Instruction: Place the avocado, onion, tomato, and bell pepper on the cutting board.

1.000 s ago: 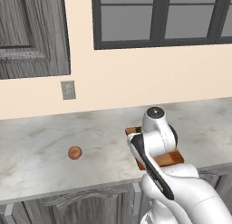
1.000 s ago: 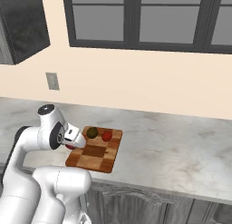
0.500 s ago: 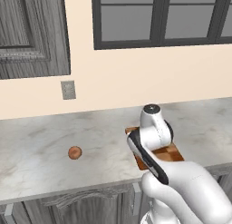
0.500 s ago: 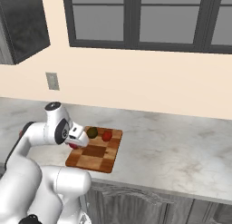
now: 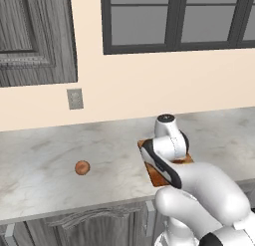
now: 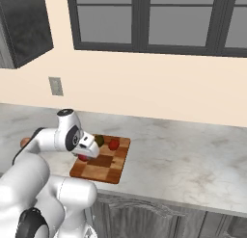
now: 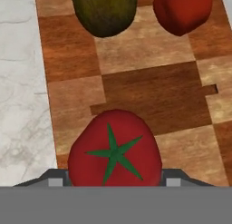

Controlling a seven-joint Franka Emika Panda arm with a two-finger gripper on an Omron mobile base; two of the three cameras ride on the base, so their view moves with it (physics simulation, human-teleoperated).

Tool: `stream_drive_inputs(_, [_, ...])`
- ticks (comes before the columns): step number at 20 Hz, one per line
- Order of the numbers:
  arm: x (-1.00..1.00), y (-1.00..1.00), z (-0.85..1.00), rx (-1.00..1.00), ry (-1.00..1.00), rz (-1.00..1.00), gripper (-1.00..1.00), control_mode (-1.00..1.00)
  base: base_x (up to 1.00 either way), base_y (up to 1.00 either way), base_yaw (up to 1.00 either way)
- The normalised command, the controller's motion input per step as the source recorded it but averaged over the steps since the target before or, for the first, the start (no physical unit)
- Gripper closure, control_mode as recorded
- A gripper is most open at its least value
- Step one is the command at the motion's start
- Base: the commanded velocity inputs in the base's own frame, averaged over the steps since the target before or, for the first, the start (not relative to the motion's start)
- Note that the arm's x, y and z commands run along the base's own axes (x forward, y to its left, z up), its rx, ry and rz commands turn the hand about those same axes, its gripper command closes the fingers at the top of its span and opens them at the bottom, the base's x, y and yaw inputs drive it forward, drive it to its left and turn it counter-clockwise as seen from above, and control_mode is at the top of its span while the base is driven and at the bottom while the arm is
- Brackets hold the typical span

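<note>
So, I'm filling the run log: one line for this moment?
gripper: around tomato, over cutting board | on board: avocado, bell pepper | onion: on counter

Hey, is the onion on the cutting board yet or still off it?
Off it. The onion lies alone on the bare counter, well apart from the cutting board.

The arm rises from the base and folds forward and down — hand pitched low, camera looking almost straight down. The gripper (image 7: 115, 182) has its jaws set either side of the tomato (image 7: 115, 151), closed against it — fingertips mostly hidden at the frame's bottom.
</note>
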Motion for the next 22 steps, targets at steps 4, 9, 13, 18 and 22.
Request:
stream_drive_inputs(4, [0.01,-0.17,-0.31,0.00,0.00,0.00,1.00,-1.00,0.00,0.00,0.00])
stream_drive_inputs(9, [0.09,-0.10,-0.19,0.00,-0.01,0.00,1.00,-1.00,0.00,0.00,0.00])
stream_drive_inputs(13, [0.20,0.00,-0.05,0.01,0.00,0.00,1.00,-1.00,0.00,0.00,0.00])
stream_drive_inputs(18, [0.16,0.00,-0.10,0.00,0.00,0.00,1.00,-1.00,0.00,0.00,0.00])
stream_drive_inputs(22, [0.05,0.02,-0.15,0.01,0.00,0.00,-1.00,-1.00,0.00,0.00,0.00])
